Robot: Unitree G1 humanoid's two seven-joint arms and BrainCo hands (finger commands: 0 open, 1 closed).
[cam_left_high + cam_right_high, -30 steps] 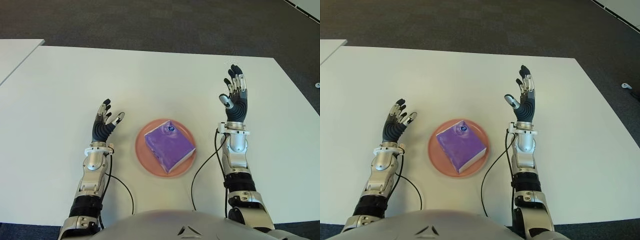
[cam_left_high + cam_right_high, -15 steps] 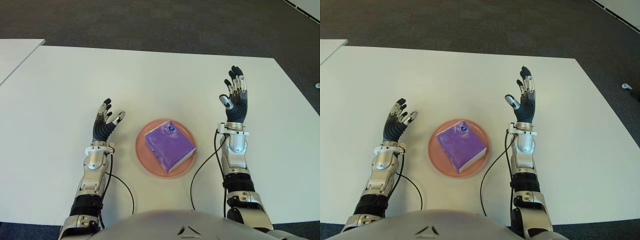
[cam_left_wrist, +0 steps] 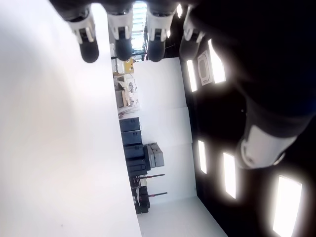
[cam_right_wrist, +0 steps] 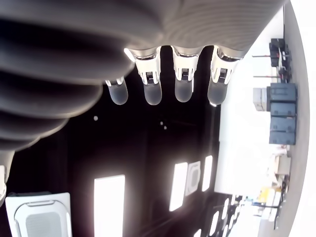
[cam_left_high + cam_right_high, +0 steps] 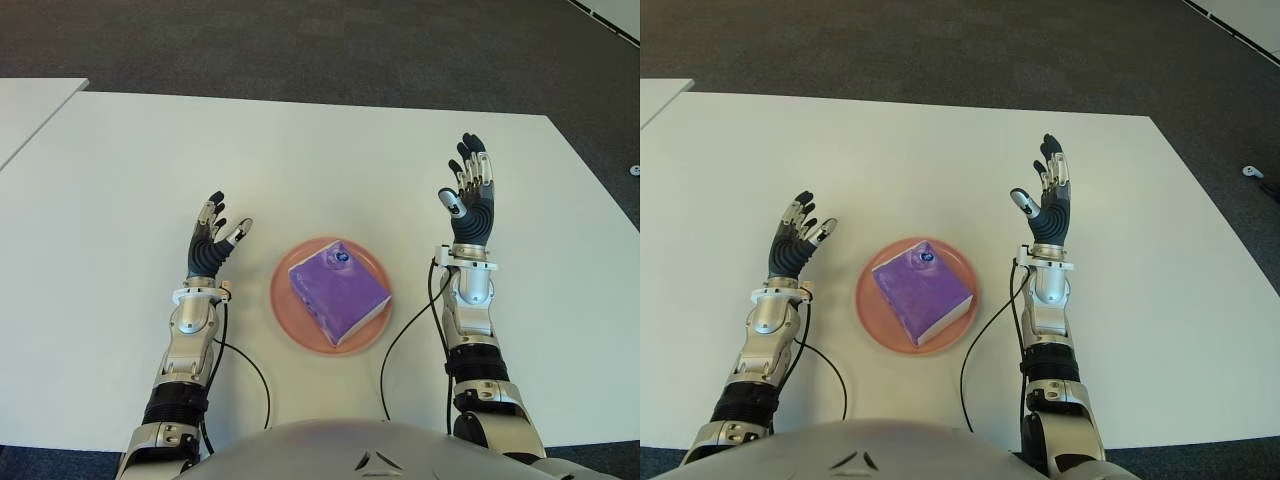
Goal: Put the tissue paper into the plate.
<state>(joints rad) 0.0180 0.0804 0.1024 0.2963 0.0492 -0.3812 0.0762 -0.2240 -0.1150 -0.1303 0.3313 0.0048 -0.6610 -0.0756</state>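
A purple tissue pack (image 5: 338,294) lies inside the round pink plate (image 5: 285,305) near the table's front middle. My left hand (image 5: 213,243) is raised to the left of the plate, fingers spread and holding nothing. To the right of the plate my right hand (image 5: 469,195) stands upright, fingers straight and apart, palm bare. In the left wrist view the fingertips (image 3: 123,48) are extended over the white table. The right wrist view shows its own fingertips (image 4: 183,90) extended against a dark ceiling.
The white table (image 5: 300,160) stretches wide beyond the plate. A second white table (image 5: 30,105) shows at the far left. Dark carpet (image 5: 300,40) lies past the far edge. Black cables (image 5: 405,325) run from both wrists toward my body.
My left hand has barely moved and its fingers have stayed spread. The right hand, plate and tissue pack have stayed where they were.
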